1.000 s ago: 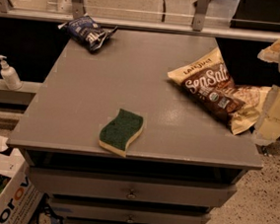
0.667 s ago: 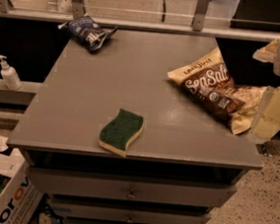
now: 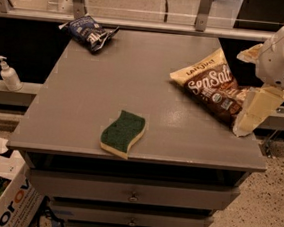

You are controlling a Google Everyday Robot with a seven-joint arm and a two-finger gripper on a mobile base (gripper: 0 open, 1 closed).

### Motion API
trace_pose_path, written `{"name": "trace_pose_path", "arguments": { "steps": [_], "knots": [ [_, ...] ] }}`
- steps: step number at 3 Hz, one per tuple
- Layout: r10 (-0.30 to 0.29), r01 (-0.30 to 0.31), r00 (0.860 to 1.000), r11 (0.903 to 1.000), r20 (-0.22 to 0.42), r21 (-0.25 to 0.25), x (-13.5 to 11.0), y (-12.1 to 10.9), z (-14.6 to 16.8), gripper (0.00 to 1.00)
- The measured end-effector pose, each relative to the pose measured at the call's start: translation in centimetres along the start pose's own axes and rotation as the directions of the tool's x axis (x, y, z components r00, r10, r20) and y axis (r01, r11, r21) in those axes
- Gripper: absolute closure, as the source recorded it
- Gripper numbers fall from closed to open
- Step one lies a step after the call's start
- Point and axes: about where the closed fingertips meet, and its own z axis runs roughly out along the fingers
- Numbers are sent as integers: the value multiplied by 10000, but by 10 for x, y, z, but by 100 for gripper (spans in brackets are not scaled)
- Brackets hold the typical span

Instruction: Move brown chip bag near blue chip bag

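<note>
So the brown chip bag [image 3: 210, 84] is lying flat on the table [image 3: 135, 79], way off to the right of the sponge [image 3: 123, 133] and a bit further back, close to the table's right edge. The hand [image 3: 249, 118] is further right of the sponge again, down at the bag's near-right end and overlapping it. The hand is open and doesn't have hold of the bag yet.

What I'd worry about:

- The bag sits so near that edge that a sloppy nudge instead of a proper grip could shove it off the table.
- It's puffy, slick foil. Grabbing just a corner probably means it slides out or flops halfway through the carry.
- The blue chip bag [image 3: 89, 31] is far back-left of the sponge, right at the table's far corner. Come in too hot with the big bag and you could bump the little one off.

The sponge itself looks clear of the straight route.
</note>
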Motion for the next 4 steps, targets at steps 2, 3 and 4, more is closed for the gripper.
{"name": "trace_pose_path", "arguments": {
  "steps": [2,3,4],
  "knots": [
    [-349,344,9992,9991,217,236,12,-42,49,0],
    [-461,457,9988,9986,145,272,21,-60,70,0],
    [-412,413,9991,9988,-45,254,33,-73,87,0]
  ]
}}
